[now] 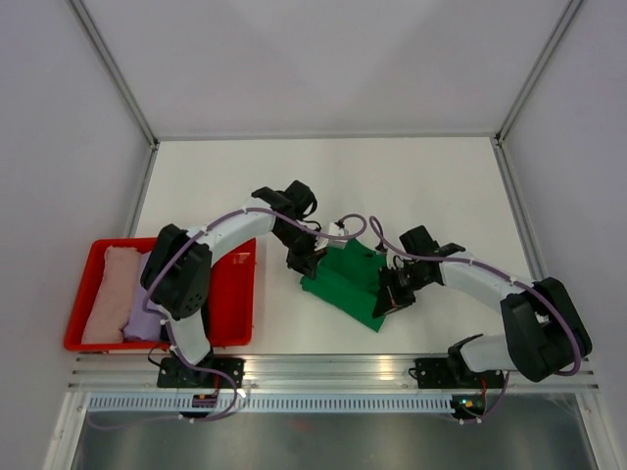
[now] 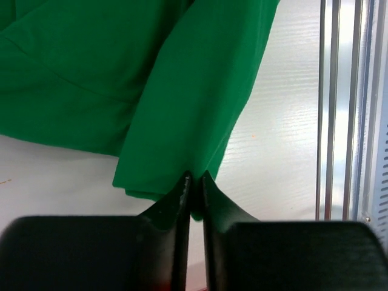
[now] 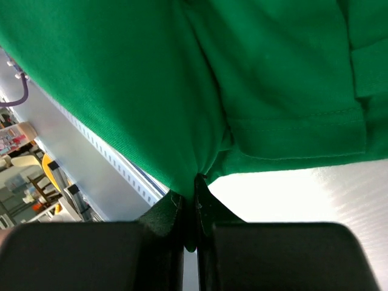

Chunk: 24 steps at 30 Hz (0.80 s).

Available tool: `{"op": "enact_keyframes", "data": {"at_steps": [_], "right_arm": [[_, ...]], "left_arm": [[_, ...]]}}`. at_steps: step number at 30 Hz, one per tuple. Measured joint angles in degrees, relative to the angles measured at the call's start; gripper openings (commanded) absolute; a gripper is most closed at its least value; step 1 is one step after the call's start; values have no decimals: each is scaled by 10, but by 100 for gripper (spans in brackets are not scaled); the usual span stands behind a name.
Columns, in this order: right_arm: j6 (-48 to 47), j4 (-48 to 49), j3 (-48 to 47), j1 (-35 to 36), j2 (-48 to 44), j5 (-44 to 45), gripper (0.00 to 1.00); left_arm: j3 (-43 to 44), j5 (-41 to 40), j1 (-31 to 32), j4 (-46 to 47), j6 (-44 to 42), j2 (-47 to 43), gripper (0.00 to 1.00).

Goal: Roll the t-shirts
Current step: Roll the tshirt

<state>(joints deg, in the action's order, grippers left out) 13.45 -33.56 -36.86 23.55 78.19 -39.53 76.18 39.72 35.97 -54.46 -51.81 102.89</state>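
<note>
Green t-shirt (image 1: 343, 286) in both fingers' (image 2: 174, 203) pinch

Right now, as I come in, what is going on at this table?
Two robot arms are handling the green t-shirt at the front middle of the table. The left end effector and the right end effector are each shut on an edge of its cloth, one at each side. A pale pink shirt and a lavender shirt lie bundled side by side in the red tray on the left. The green one is not rolled yet.
</note>
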Motion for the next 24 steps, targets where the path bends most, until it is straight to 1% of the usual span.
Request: {"op": "enact_keyframes", "data": {"at_steps": [1, 2, 3, 4, 5, 9, 12, 16, 21, 24], "right_arm": [[5, 0, 3, 0, -1, 3, 9], [10, -1, 7, 0, -3, 7, 9], [14, -1, 10, -1, -3, 10, 9], [17, -2, 13, -1, -4, 13, 9], [20, -3, 16, -1, -4, 17, 8], [25, -6, 18, -2, -3, 25, 8], [27, -6, 18, -2, -3, 30, 8], [30, -5, 18, -2, -5, 35, 7], [33, -6, 18, -2, -11, 40, 7], [34, -6, 18, -2, -15, 43, 7]], "left_arm": [[9, 1, 0, -5, 0, 6, 25], [19, 2, -1, -11, 1, 12, 40], [29, 5, -2, -19, 1, 17, 46], [45, 14, -5, -31, 3, 26, 56], [57, 18, -9, -38, 4, 30, 58], [137, 42, -39, -59, 41, 60, 63], [188, 27, -55, -28, 132, 91, 64], [205, -23, -44, 26, 260, 140, 65], [207, -87, -9, 70, 357, 201, 66], [222, -106, 1, 83, 393, 233, 66]]}}
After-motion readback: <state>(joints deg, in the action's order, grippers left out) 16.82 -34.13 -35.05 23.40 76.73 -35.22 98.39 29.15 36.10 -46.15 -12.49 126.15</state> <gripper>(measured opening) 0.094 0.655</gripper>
